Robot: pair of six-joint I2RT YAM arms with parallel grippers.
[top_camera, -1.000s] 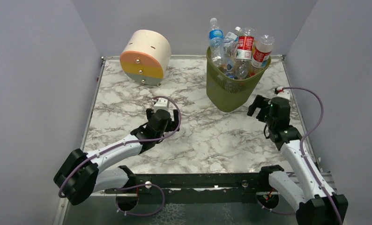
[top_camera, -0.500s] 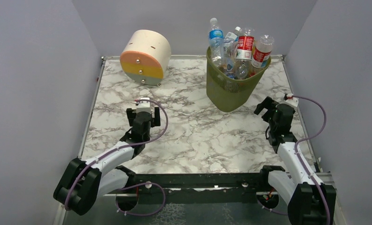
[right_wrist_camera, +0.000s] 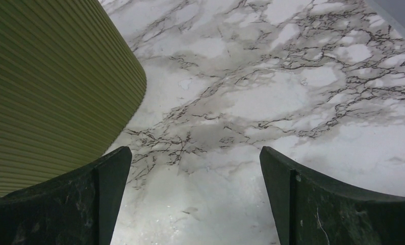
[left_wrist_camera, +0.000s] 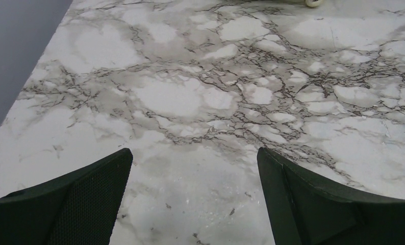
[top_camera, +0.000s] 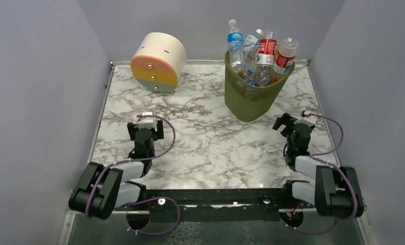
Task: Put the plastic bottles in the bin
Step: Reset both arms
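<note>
The olive-green bin [top_camera: 252,97] stands at the back right of the marble table, heaped with several plastic bottles [top_camera: 264,53] that stick out above its rim. Its ribbed wall fills the left of the right wrist view [right_wrist_camera: 47,87]. My left gripper [top_camera: 145,127] is open and empty, low over the table at the near left; its wrist view shows only marble between the fingers [left_wrist_camera: 78,199]. My right gripper [top_camera: 288,124] is open and empty, low at the near right, just in front and right of the bin, with only marble between its fingers [right_wrist_camera: 323,204].
A cream, orange and yellow round drawer box [top_camera: 158,62] stands at the back left. Grey walls close in the table [top_camera: 210,148] on the left, back and right. Both arms are folded back near their bases.
Both arms have drawn back toward their bases. The left gripper moved left and nearer from mid-table; the right gripper moved a little right and nearer. Both stayed open and empty.
</note>
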